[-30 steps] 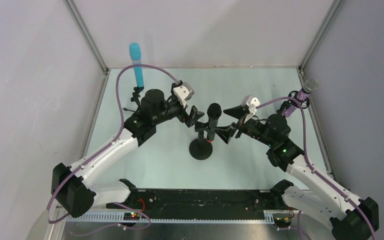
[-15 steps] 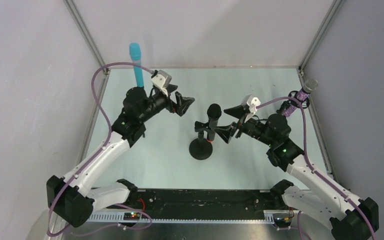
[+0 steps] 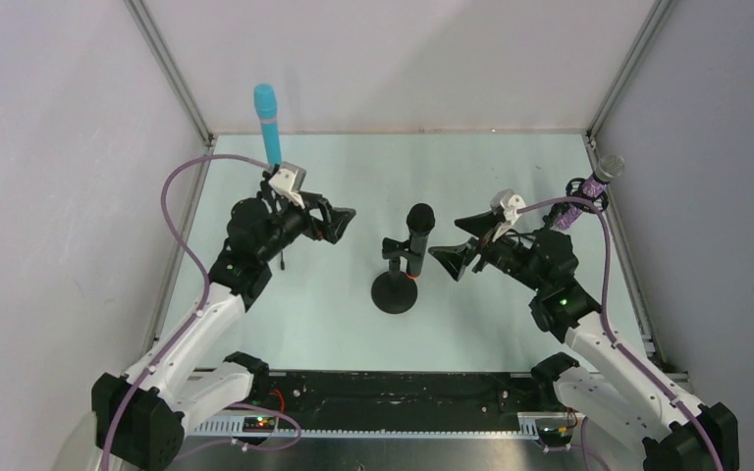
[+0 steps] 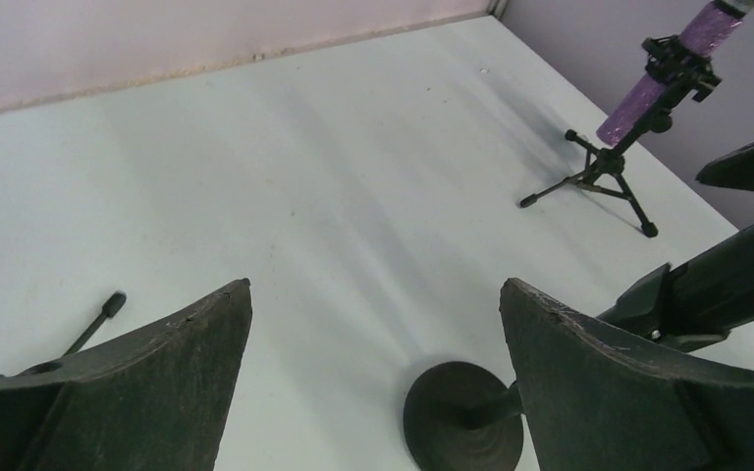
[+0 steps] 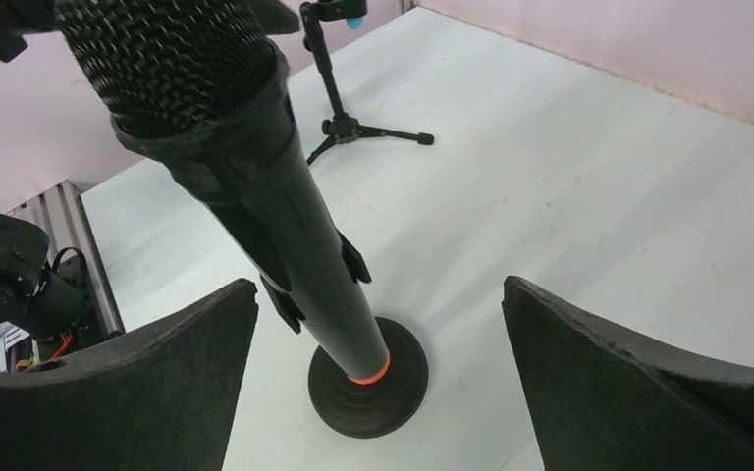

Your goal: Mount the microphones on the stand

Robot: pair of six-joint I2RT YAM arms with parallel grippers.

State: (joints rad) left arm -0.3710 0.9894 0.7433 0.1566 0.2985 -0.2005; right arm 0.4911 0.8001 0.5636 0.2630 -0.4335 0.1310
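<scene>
Pale table surface [image 3: 491, 177], enclosed by grey walls on three sides.

The black microphone [image 3: 418, 234] stands near upright in the clip of a round-based stand [image 3: 394, 292] at the centre of the table. An orange ring [image 5: 368, 376] is visible at its lower end, just above the base.

The cyan microphone [image 3: 268, 123] is held upright in a tripod stand [image 5: 342, 126] at the left rear corner. The purple microphone [image 3: 589, 191] sits tilted in a second tripod stand [image 4: 604, 177] at the right rear edge, silver mesh head uppermost.

Left gripper [image 3: 339, 224]: jaws spread and holding nothing, positioned left of the black microphone and well apart from it.

Right gripper [image 3: 457, 245]: jaws spread and holding nothing, positioned just right of the black microphone without contact. In its wrist view the microphone shaft appears between the fingertips but beyond them.
</scene>
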